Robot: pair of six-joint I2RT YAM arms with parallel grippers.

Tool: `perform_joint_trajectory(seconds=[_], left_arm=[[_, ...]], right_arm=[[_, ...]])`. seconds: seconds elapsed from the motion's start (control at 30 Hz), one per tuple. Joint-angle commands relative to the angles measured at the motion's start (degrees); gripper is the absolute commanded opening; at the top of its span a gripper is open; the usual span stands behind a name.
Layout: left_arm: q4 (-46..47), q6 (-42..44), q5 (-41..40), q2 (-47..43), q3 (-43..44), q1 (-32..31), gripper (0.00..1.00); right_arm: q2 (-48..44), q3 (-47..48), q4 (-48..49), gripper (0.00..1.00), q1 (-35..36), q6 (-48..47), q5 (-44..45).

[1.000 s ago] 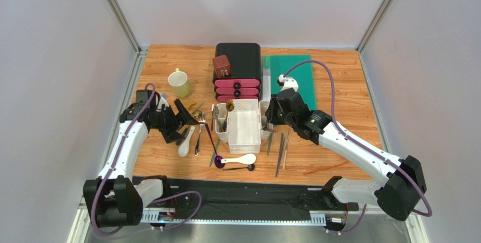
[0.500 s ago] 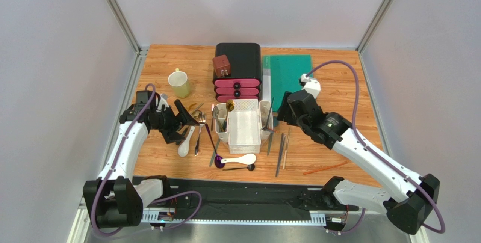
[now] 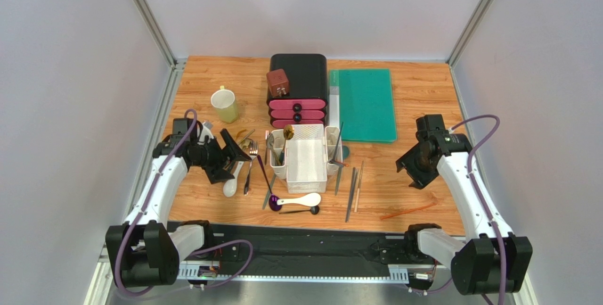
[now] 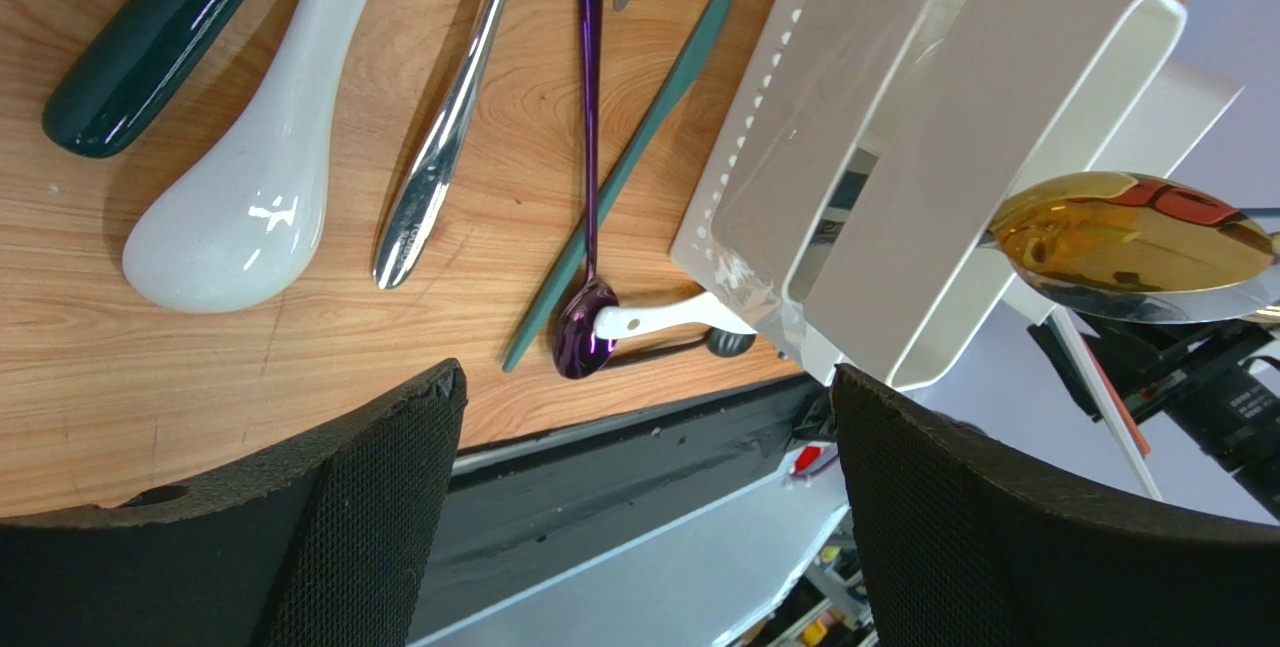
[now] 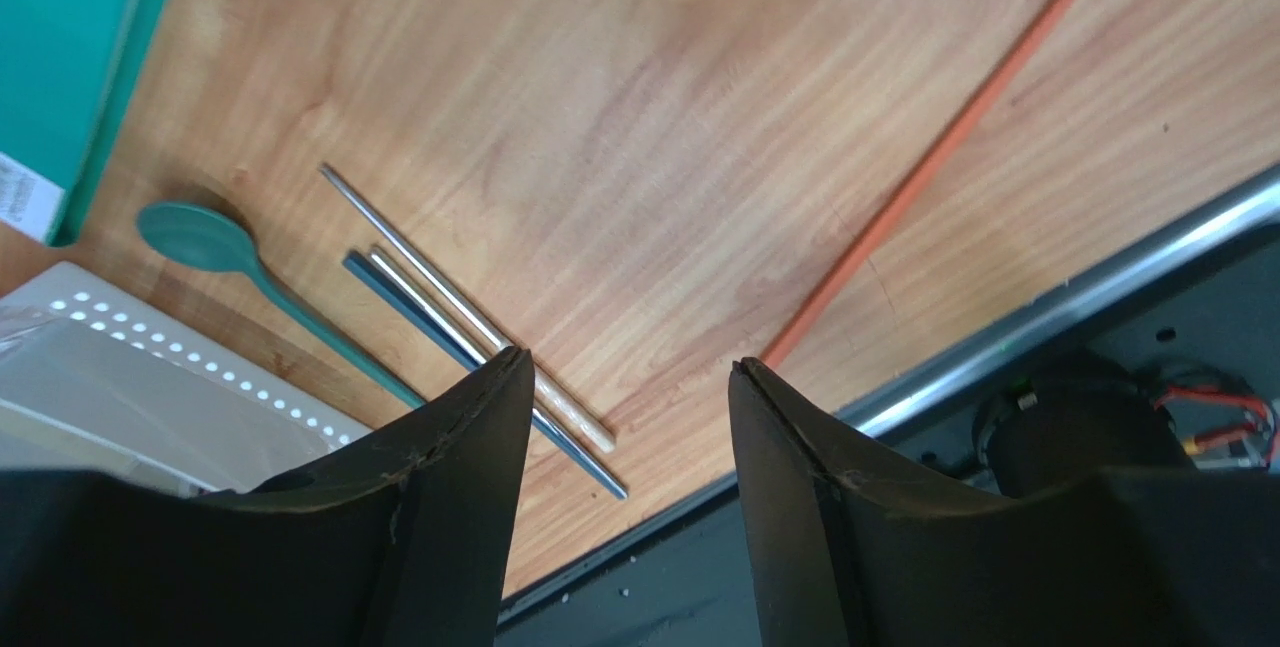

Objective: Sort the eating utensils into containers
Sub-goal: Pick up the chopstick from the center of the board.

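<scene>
White caddy point(image 3: 306, 166): we find it mid-counter, just in front of the black-and-pink drawer box point(image 3: 298, 79).
Left side bin point(image 3: 277, 156): a gold spoon point(image 3: 289, 133) stands in it bowl-up among a few other handles.
Right side bin point(image 3: 332, 151): a dark chopstick point(image 3: 340, 137) leans out of it.
Left jaws: spread wide, with nothing between the black fingers point(image 4: 226, 542) and nothing touched that we can see. They hang over the counter point(image 3: 417, 107) just left of the caddy.
Below the left jaws: a white soup spoon point(image 4: 248, 197), a silver handle point(image 4: 443, 137) and a purple spoon point(image 4: 589, 152) lie side by side on the wood.
Right jaws: parted more narrowly than the left, and we see nothing held. They hang at the right side of the counter, well apart from the caddy.
Below the right jaws: metal chopsticks point(image 5: 451, 310), a teal spoon point(image 5: 211, 239) and an orange stick point(image 5: 924, 167) lie loose.
Near side of the caddy: a second white soup spoon point(image 3: 303, 199) lies with its handle tip at the purple spoon's bowl, a black spoon point(image 3: 301, 210) just beside it.
</scene>
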Motion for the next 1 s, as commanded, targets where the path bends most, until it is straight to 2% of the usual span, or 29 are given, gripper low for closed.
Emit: perform_joint_trajectory(seconds=[0.0,0.3,0.73,0.97], left_arm=[[3.0,-0.1,2.0,-0.9,-1.6,-0.2,0.96],[3.3,0.8,2.8,-2.6,-3.5,0.0,0.96],[4.9,2.8,2.7,-1.7,-2.6,0.1,0.96],[4.2,3.2,1.4,-1.6,-1.7,0.3,0.96]], right_arm=[[2.5,1.0,-7.0,0.56,-3.7,1.3,-5.2],[4.7,-5.9,-6.1,0.56,-11.7,1.4,-4.7],[12.9,-14.0,2.9,0.54,-11.9,4.7,-6.2],[19.1,-13.3,5.4,0.46,-12.0,4.6,-6.1]])
